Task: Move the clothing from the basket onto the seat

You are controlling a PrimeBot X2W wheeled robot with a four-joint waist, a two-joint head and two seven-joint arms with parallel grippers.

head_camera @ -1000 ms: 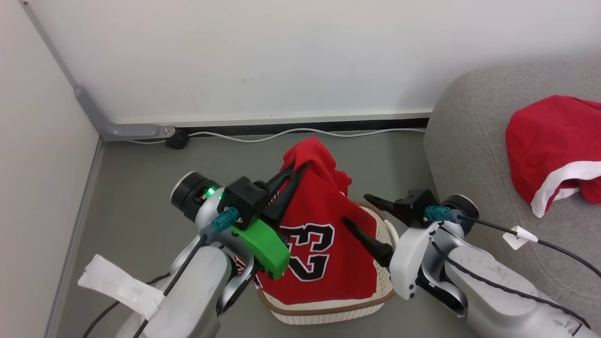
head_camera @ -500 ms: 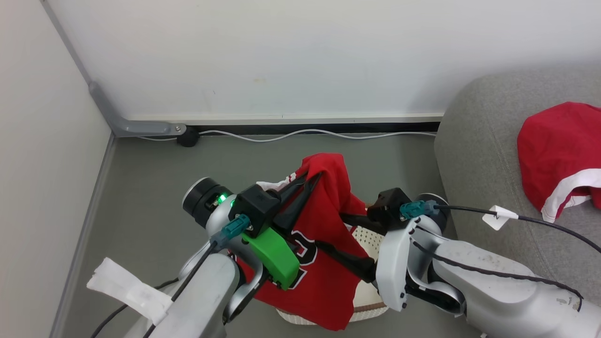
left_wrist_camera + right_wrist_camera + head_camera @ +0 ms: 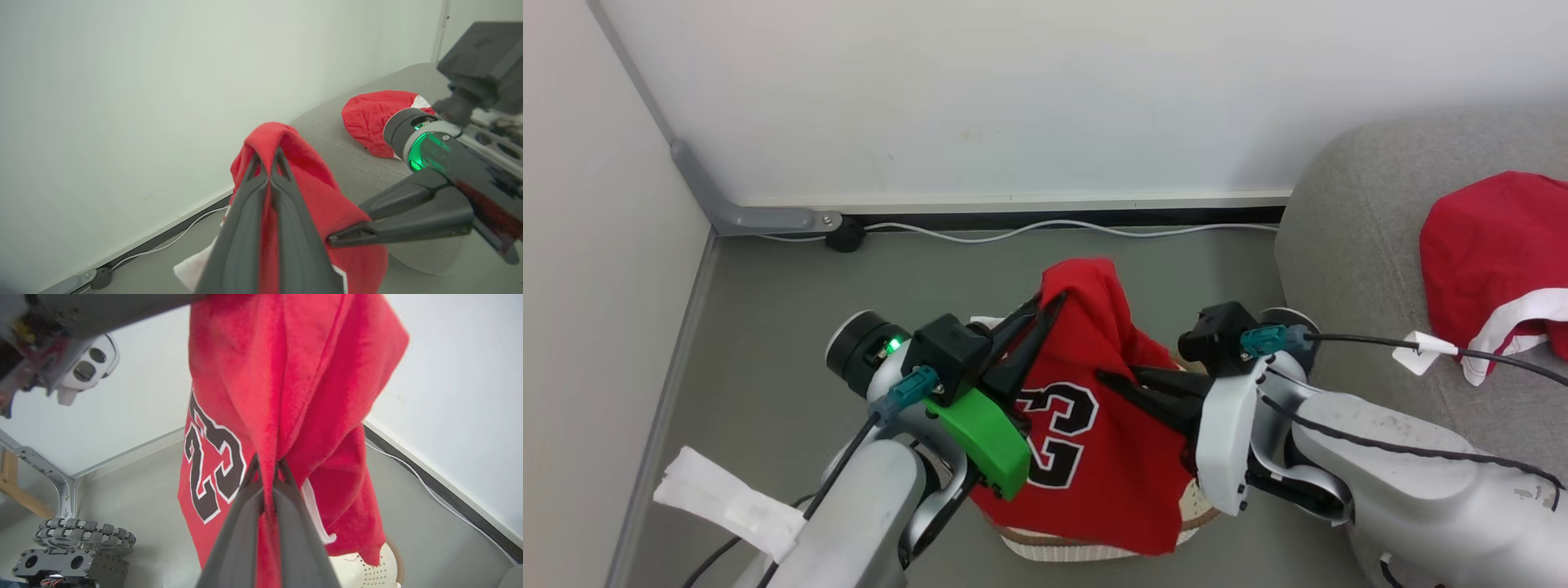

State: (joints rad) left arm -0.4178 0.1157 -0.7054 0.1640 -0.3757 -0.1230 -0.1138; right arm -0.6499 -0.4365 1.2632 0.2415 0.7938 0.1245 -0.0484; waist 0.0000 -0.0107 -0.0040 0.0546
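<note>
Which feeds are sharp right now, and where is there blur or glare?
Head view: evenly lit and sharp, the jersey shows its 23 cleanly. Left wrist view: the left gripper blurs near the lens; the green light on the right wrist blooms. Right wrist view: the left arm at top left is smeared, the right gripper soft at its base.

left pincer (image 3: 267, 159) clamps jersey (image 3: 320, 196) | right pincer (image 3: 337, 239) pinches its side

Far side: plain white wall (image 3: 1013, 98), dark skirting strip (image 3: 1176, 217) at its foot. White cable (image 3: 980, 239) snakes along the grey floor (image 3: 768, 327) just beside the skirting. Far-left corner: grey metal channel (image 3: 768, 219) bends along the wall foot and ends at a black round fitting (image 3: 846, 237).
</note>
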